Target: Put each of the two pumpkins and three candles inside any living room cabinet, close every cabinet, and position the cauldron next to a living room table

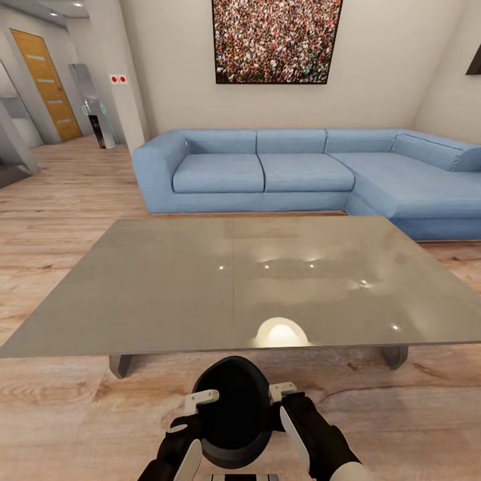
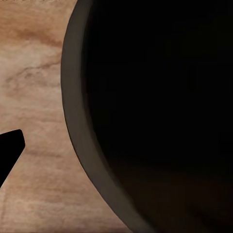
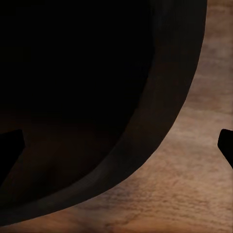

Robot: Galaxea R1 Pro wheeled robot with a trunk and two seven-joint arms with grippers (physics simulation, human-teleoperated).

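The robot is carrying the black cauldron (image 1: 232,411) between its two arms, at the bottom centre of the head view, just in front of the near edge of the grey glossy worktop (image 1: 167,280). The left claw (image 1: 179,446) and the right claw (image 1: 297,427) are pressing on the two sides of the pot. Each wrist view is showing the dark rim of the cauldron (image 2: 73,121) (image 3: 165,116) lying between the fingers, so both claws are standing wide around the rim, but I cannot tell if they are really clamping it.

I judge that the cauldron step is almost finished: the pot is already near a table and is only needing to be set down on the plank floor (image 1: 60,414). The pictures are telling nothing about the pumpkins, the candles or the cabinet.

The worktop is reflecting ceiling lights. Behind it, in the upper half of the frame, a blue corner sofa (image 1: 294,170) is standing under a large crowd picture (image 1: 275,40). At the upper left a wooden door (image 1: 47,83) is closing a hallway.
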